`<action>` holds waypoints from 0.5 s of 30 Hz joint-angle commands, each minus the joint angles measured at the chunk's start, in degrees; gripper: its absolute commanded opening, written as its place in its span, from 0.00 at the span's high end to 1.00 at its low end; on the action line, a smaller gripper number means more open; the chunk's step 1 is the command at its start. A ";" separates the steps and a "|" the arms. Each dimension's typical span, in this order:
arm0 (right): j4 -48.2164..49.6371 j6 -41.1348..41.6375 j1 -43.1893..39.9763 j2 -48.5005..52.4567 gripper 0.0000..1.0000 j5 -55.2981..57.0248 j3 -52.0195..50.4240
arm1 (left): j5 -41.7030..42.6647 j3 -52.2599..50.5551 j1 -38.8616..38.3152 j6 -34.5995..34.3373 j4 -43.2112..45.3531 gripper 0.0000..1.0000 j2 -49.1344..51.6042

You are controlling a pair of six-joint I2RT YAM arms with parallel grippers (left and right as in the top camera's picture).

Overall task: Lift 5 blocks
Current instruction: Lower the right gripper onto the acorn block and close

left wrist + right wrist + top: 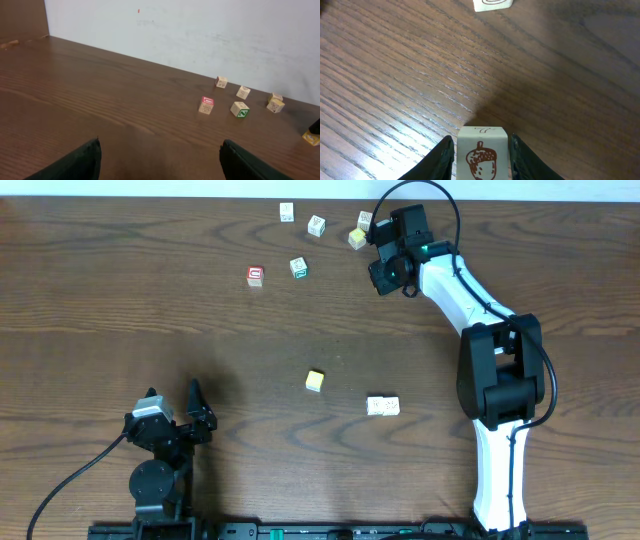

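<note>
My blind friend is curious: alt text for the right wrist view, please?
A wooden block with a red-brown acorn drawing is clamped between the right gripper's dark fingers, over a wood-grain table. Another pale block shows at the top edge.

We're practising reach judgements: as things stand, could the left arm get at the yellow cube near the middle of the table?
Probably yes: the left fingers stand open and empty, with only bare tabletop between them and the yellow cube. Whether the arm stretches that far is unclear.
</note>
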 commanded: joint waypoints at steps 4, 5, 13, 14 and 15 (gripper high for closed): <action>-0.28 0.50 -0.15 0.83 0.67 0.33 1.14 | -0.66 -1.09 0.24 -0.31 -2.21 0.24 -0.37; -0.28 0.50 -0.15 0.83 0.67 0.35 1.14 | -0.66 -1.09 0.24 -0.33 -2.21 0.24 -0.37; -0.26 0.48 -0.15 0.83 0.68 0.74 1.07 | -0.68 -1.09 0.26 -0.33 -2.21 0.24 -0.37; -0.26 0.50 -0.15 0.83 0.68 0.74 1.09 | -0.68 -1.09 0.26 -0.33 -2.21 0.24 -0.37; -0.28 0.50 -0.20 0.83 0.67 0.74 1.09 | -0.68 -1.09 0.24 -0.33 -2.21 0.24 -0.37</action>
